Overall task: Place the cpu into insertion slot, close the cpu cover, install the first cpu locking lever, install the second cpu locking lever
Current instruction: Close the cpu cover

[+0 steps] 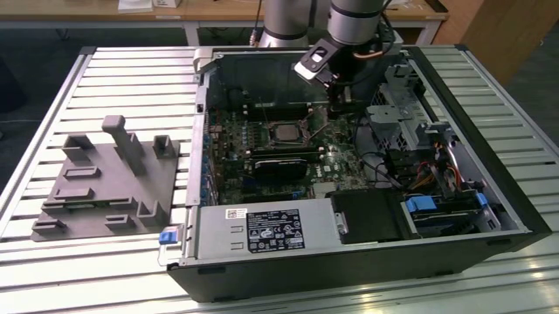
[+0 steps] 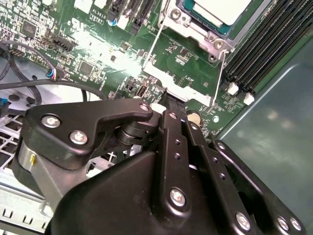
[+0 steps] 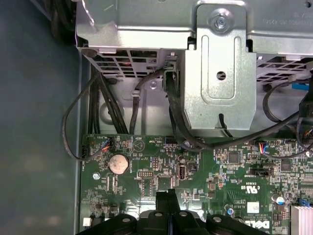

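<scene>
Exterior view: the flat square cpu (image 1: 284,133), dull silver-grey on top, lies in the dark, silver-rimmed insertion slot (image 1: 267,128). The black gripper (image 1: 340,112) hangs just beside it. Second wrist view: the cpu's top shows pale and plain. First wrist view: the gripper is clenched on nothing.

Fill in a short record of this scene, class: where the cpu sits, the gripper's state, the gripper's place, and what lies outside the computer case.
cpu: lying in the insertion slot, silver top up
gripper: shut, holding nothing visible
gripper place: tips pointed down at the motherboard, to the exterior view's right of the slot
outside the case: grey fixture on the slatted table
</scene>
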